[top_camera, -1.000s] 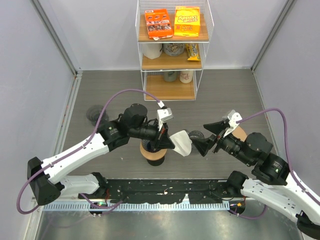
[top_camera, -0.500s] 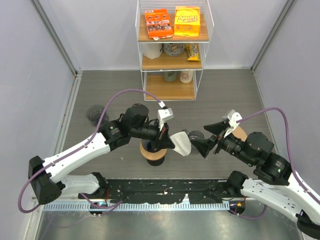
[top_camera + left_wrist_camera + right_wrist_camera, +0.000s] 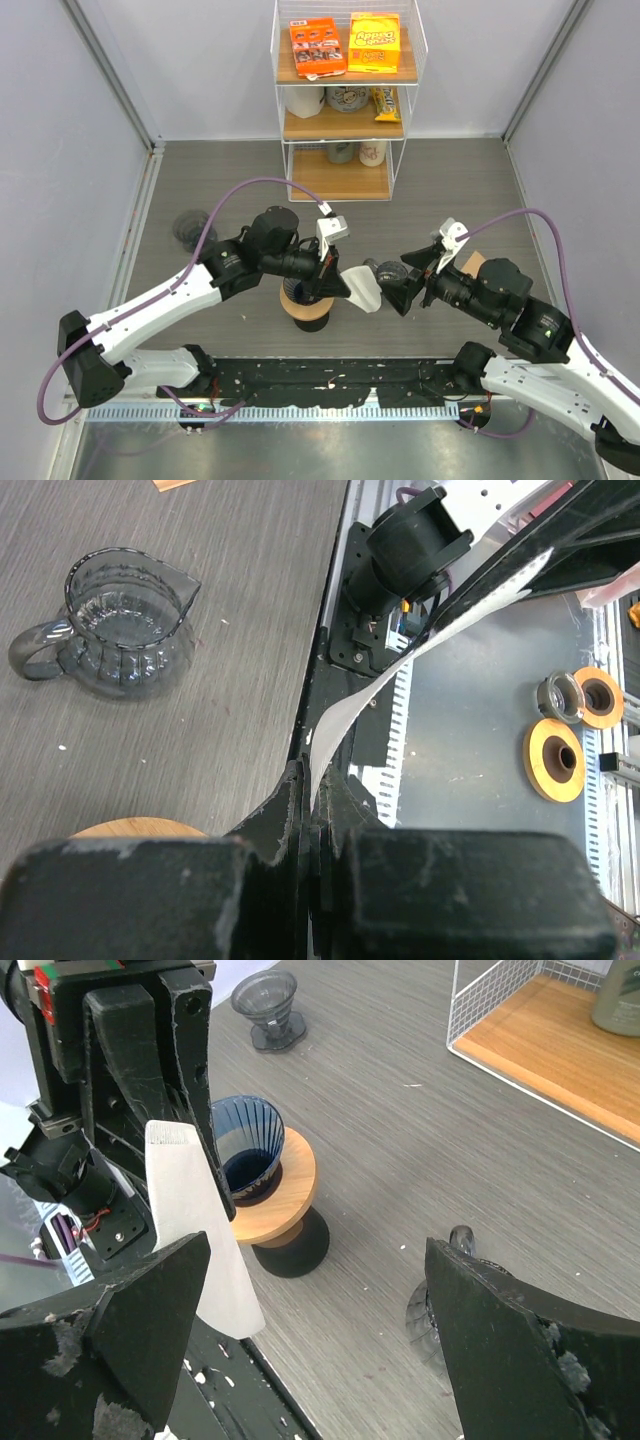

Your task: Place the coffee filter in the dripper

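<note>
The white paper coffee filter (image 3: 363,288) hangs folded flat in the air, with my left gripper (image 3: 343,289) shut on its near edge. From the left wrist the filter (image 3: 400,670) shows edge-on, running up from the closed jaws of the gripper (image 3: 318,780). The dripper (image 3: 245,1155), blue ribbed glass on a round wooden stand (image 3: 285,1195), sits below the left gripper and is mostly hidden by it from above (image 3: 305,305). My right gripper (image 3: 405,276) stands open just right of the filter (image 3: 200,1230), its left finger (image 3: 140,1330) close to the paper.
A glass jug (image 3: 125,625) stands on the table below the right gripper (image 3: 385,268). A second small dark dripper (image 3: 190,228) sits at the far left. A white wire shelf rack (image 3: 345,100) with snack boxes stands at the back.
My right gripper has barely moved, still open. The left gripper and filter have stayed in place.
</note>
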Controlling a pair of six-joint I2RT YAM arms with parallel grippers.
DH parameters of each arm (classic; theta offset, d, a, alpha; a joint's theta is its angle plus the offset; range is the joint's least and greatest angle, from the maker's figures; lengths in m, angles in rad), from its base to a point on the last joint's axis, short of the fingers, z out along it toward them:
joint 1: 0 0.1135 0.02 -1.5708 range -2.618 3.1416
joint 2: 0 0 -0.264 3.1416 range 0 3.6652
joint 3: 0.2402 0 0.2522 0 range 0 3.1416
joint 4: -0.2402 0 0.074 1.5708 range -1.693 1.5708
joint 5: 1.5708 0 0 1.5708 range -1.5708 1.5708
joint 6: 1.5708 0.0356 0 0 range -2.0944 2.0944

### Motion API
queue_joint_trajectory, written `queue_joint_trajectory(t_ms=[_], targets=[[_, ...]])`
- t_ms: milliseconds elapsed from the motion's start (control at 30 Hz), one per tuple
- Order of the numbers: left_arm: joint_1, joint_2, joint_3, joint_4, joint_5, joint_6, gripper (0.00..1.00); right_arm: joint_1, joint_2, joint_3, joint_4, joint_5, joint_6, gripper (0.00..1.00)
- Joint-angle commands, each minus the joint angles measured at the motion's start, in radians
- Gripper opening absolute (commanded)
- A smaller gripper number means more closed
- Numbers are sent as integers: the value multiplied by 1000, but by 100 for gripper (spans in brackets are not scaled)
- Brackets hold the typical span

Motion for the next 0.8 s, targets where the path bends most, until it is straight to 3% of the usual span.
queue_joint_trajectory(t_ms=[0,300,767], targets=[[3,-8,30,15,12,16,0,3,19,38,12,-5,13,95],[3,-12,32,10,8,22,0,3,-30,54,-9,46,16,96],[3,-7,34,5,10,24,0,3,-4,58,-12,-57,5,95]])
